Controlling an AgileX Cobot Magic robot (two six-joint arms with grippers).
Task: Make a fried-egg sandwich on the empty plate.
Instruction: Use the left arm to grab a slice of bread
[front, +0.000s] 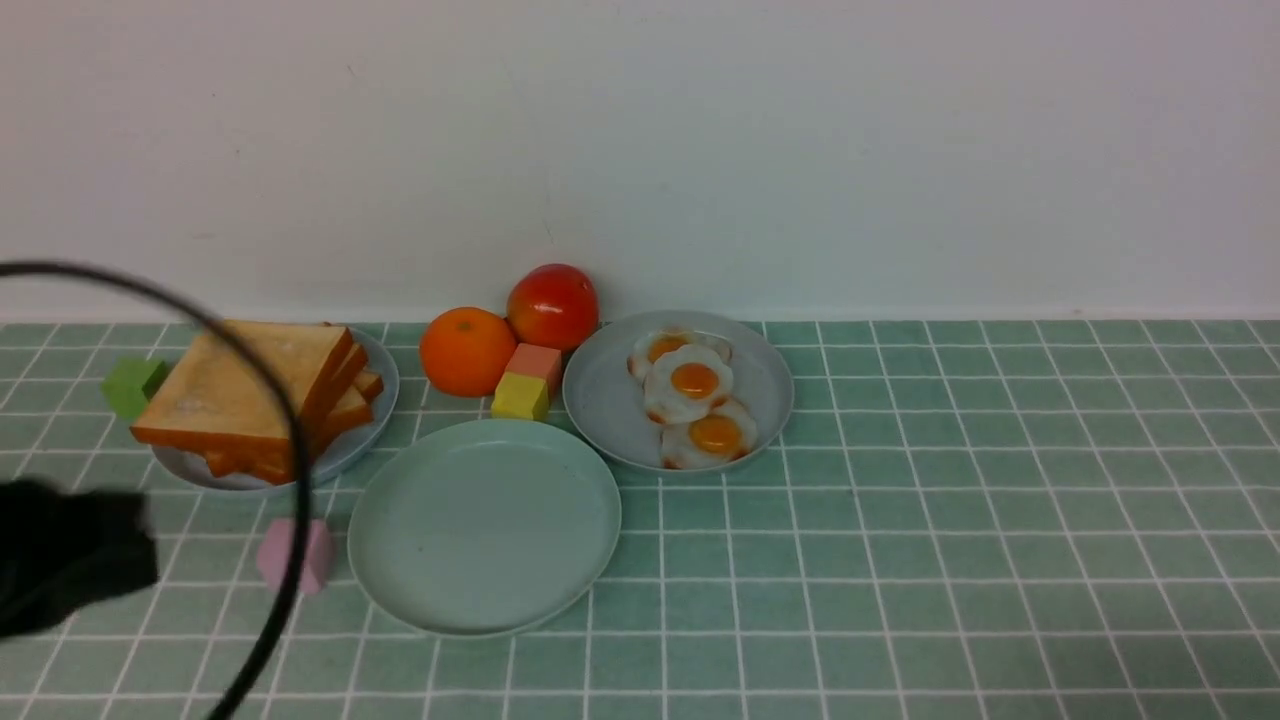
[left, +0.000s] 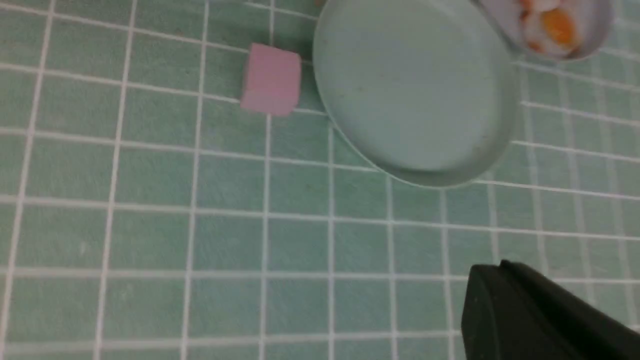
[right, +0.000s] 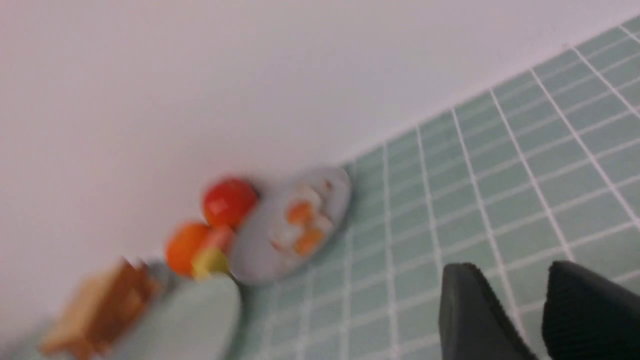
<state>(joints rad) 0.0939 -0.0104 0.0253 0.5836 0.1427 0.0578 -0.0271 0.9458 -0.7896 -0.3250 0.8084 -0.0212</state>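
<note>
Left claw (left: 505, 295) is pressed together on nothing, well above the table (front: 1000, 560) at front left. Right claw (right: 517, 280) stands spread and empty, and shows only in its own wrist view.

The plate (front: 485, 530) lies bare at centre front, so no sandwich is begun. Behind it on the left, toast (front: 230, 390) leans in a loose stack on a grey dish (front: 388, 395). Behind it on the right, three eggs (front: 693, 381) overlap on a second dish (front: 610, 400). An orange (front: 466, 351) and a tomato (front: 552, 305) sit at the back between the dishes. A pink block (front: 318, 555) lies just beside the plate's left rim.

Likely trouble:
- **Toast:** pinching one slice may drag its neighbours off the leaning stack.
- **Eggs:** they are flat, glossy and overlapping, so one may slip or lift a second with it.
- **Pink block:** a low sweep from the left could knock it against the plate and shift it.
- **Cable:** the left arm's cable (front: 290, 440) hangs across the front view's sight of the toast, which may spoil the aim there.
</note>
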